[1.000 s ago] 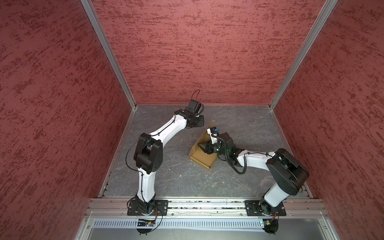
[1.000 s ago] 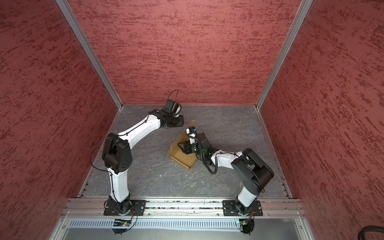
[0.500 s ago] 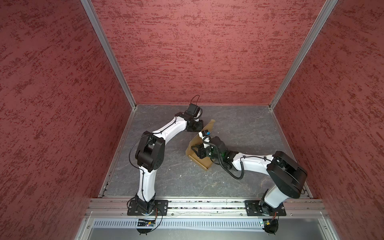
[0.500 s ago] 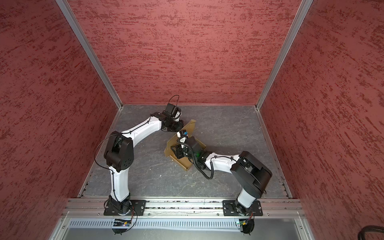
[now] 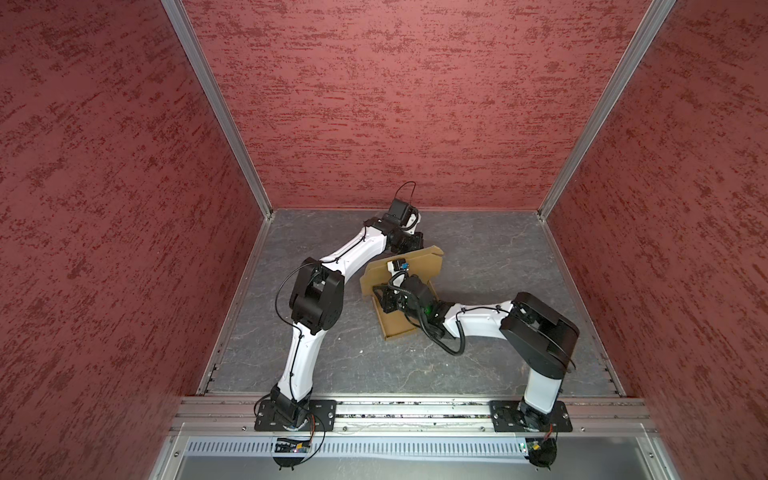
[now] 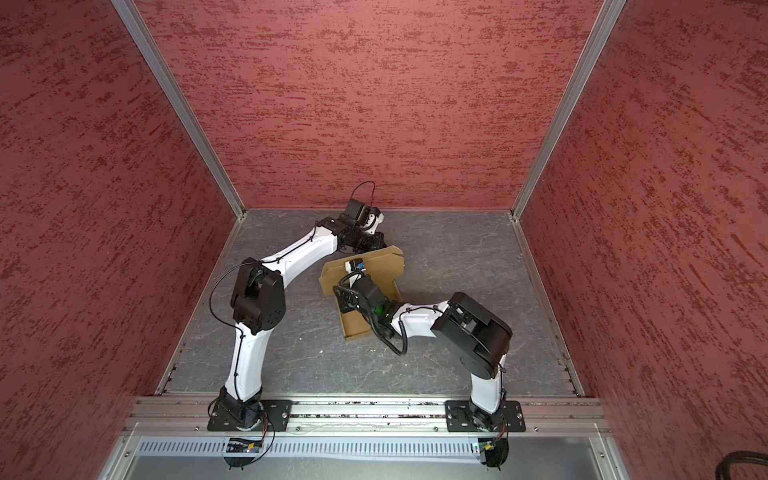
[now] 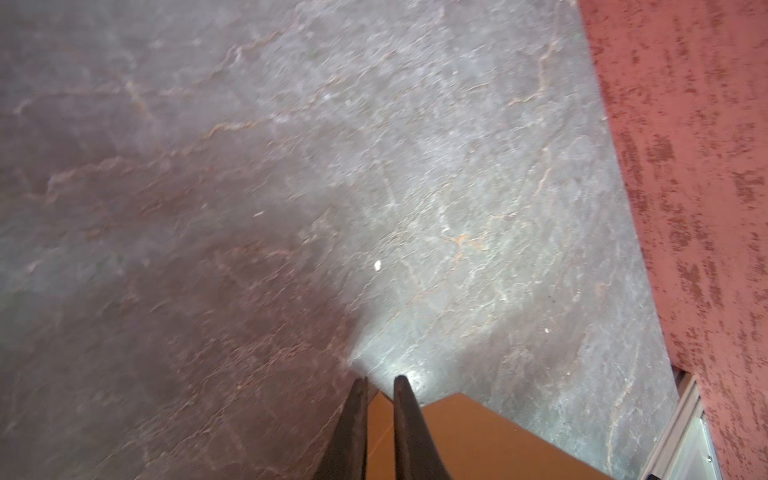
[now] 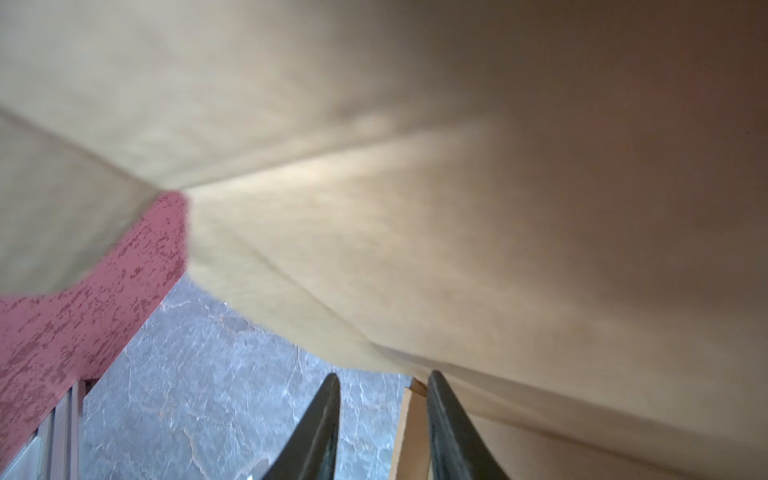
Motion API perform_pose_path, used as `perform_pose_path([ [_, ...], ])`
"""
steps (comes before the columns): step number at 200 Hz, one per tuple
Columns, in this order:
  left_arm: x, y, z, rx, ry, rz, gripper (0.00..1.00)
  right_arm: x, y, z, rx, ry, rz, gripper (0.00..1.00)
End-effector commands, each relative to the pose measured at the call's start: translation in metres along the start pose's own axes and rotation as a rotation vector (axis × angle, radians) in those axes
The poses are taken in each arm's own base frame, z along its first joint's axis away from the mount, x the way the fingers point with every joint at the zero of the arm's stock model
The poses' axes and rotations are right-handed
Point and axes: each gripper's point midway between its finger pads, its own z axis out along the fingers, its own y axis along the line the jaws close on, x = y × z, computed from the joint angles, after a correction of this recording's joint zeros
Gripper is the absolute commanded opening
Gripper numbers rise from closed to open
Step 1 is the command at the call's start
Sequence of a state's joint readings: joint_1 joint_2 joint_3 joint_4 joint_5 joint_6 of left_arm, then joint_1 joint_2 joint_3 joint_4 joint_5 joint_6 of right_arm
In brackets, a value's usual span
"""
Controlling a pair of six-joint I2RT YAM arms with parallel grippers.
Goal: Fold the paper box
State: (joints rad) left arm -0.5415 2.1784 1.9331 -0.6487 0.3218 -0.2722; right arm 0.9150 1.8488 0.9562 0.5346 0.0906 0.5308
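Note:
The paper box [image 5: 419, 266] [image 6: 382, 266] is plain brown cardboard in the middle of the grey floor, in both top views. Its shallow base [image 5: 395, 326] lies flat and a wide panel stands tilted up at the back. My left gripper [image 5: 411, 245] [image 6: 372, 243] is at the panel's far upper edge. In the left wrist view it [image 7: 380, 384] is shut on a cardboard flap [image 7: 478, 436]. My right gripper [image 5: 384, 297] [image 6: 347, 299] reaches into the base from the right. In the right wrist view it [image 8: 383, 376] is open, with a box edge [image 8: 409, 432] against one finger and cardboard [image 8: 415, 208] overhead.
Red textured walls [image 5: 374, 104] close in the grey floor [image 5: 498, 257] on three sides. An aluminium rail [image 5: 415, 409] with both arm bases runs along the front. A small white speck [image 6: 321, 351] lies on the floor in front of the box.
The left gripper has moved right with the box's back panel and narrowed on it. The right gripper has moved left, deeper into the base. The back panel now stands higher and wider.

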Motion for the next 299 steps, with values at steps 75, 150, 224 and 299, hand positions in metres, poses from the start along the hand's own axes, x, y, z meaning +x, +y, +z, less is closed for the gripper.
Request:
perform_pose_path([
  [75,-0.023,0.038,-0.148,-0.137,-0.209,-0.055,0.32,-0.038,-0.013,-0.077,0.135,0.013,-0.119,0.45],
  [150,0.060,0.054,-0.219,-0.226,-0.275,-0.129,0.42,-0.066,-0.063,-0.144,0.291,0.026,-0.183,0.52],
  [224,0.162,0.073,-0.245,-0.336,-0.244,-0.169,0.49,-0.070,-0.069,-0.126,0.279,0.050,-0.194,0.52],
  [299,0.195,0.069,-0.226,-0.303,-0.235,-0.130,0.50,-0.079,-0.060,-0.107,0.253,0.062,-0.205,0.52],
])
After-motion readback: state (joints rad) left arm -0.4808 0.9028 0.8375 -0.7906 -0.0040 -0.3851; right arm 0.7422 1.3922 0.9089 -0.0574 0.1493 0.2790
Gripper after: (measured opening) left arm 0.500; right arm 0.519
